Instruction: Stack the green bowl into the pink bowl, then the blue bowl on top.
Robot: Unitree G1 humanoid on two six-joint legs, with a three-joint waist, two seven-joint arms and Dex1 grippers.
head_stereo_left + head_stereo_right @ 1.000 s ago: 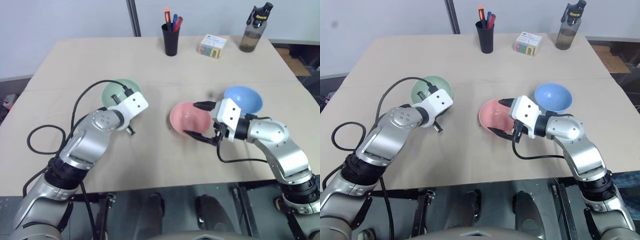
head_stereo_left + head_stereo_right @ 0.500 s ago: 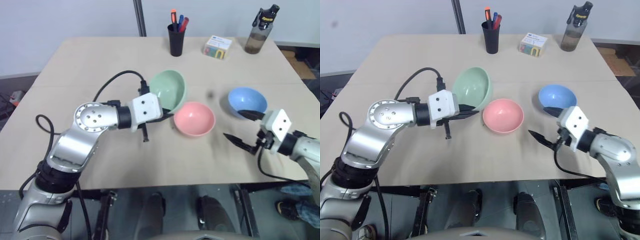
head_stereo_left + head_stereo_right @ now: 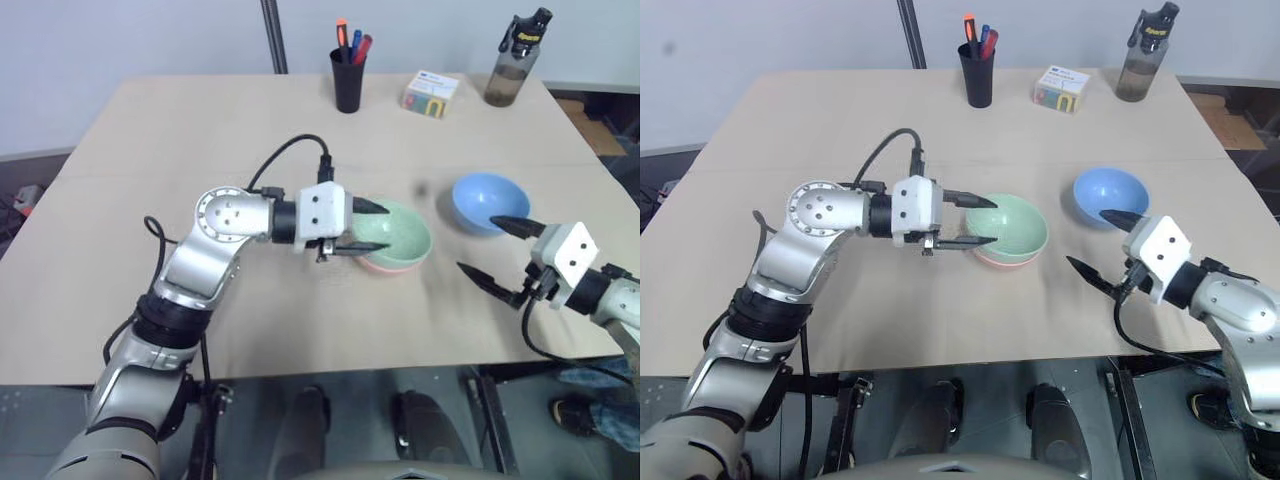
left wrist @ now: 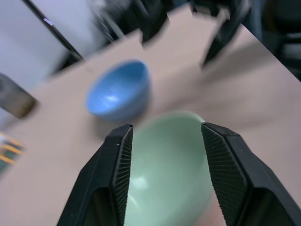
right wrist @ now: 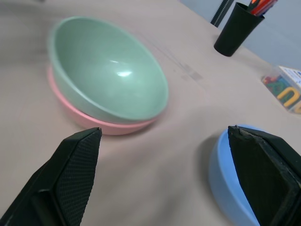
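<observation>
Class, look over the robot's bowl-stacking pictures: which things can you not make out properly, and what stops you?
- Pink bowl: its inside is covered by the green bowl nested in it; just a rim shows.
- Blue bowl: right wrist view, cut by the lower edge and by a finger.
- Box's print: right eye view, too small to read.
- Blue bowl: left wrist view, blurred.

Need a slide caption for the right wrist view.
Green bowl nested in pink bowl; blue bowl waits beside the open right tool.
</observation>
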